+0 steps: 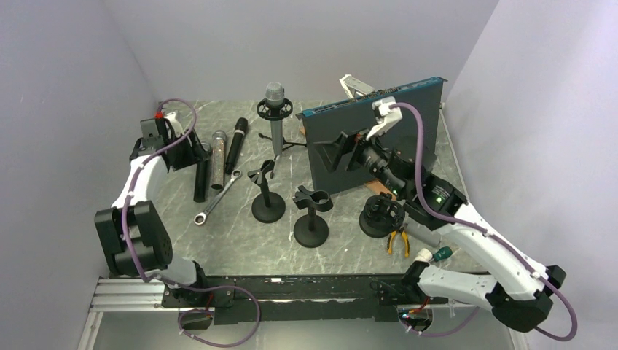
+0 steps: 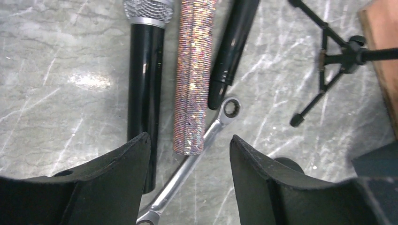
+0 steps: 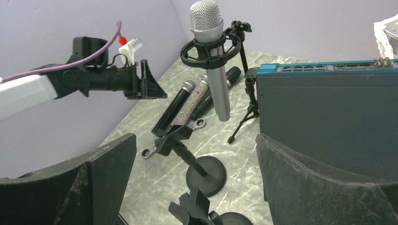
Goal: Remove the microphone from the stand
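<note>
Ahead of the wide-open right gripper (image 3: 196, 140), the microphone (image 3: 217, 75) sits in its stand (image 3: 251, 82) beside the panel (image 3: 328, 117) edge; left gripper (image 2: 190, 140) open, empty.

On the grey marbled table (image 1: 240, 244) we see a silver-grilled black microphone (image 2: 144, 70), a glittered microphone (image 2: 193, 75) and an all-black microphone (image 2: 233, 42) lying side by side. A ratchet wrench (image 2: 197, 154) lies slantwise at their handle ends. Two round-based clip stands (image 1: 267, 209) and yellow-handled pliers (image 1: 397, 239) sit farther right.
</note>
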Available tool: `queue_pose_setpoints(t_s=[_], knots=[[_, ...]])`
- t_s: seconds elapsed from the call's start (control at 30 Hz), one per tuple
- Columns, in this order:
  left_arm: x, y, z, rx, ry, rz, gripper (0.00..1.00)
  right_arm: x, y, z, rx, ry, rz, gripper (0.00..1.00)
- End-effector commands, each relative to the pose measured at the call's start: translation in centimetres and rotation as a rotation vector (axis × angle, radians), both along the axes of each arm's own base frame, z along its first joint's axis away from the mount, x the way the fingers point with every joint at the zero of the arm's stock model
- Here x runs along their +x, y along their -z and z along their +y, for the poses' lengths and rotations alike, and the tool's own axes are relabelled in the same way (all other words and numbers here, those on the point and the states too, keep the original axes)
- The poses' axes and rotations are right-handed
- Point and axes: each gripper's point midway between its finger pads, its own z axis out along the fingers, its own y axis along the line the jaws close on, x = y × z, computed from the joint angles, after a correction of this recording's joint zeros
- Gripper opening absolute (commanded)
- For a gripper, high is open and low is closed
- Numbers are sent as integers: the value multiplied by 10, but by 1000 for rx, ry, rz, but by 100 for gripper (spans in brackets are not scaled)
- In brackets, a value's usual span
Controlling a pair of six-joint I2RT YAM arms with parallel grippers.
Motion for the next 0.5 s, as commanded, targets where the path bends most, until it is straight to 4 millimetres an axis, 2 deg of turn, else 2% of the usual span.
queue_pose_setpoints(t_s=[0.0,0.17,0.3,0.47], knots=[[-1,-35,-19,-80,51,-129,66,12,-26,8,1,14,-42,100],[-9,-63,-53,-192,181,-242,71,29,-23,27,-37,6,-35,100],[-16,-85,-75,-217,263,-318,73,45,-18,44,-67,3,-25,100],[-27,-97,-99,-235,332,-353,73,68,-17,66,-108,6,-27,100]])
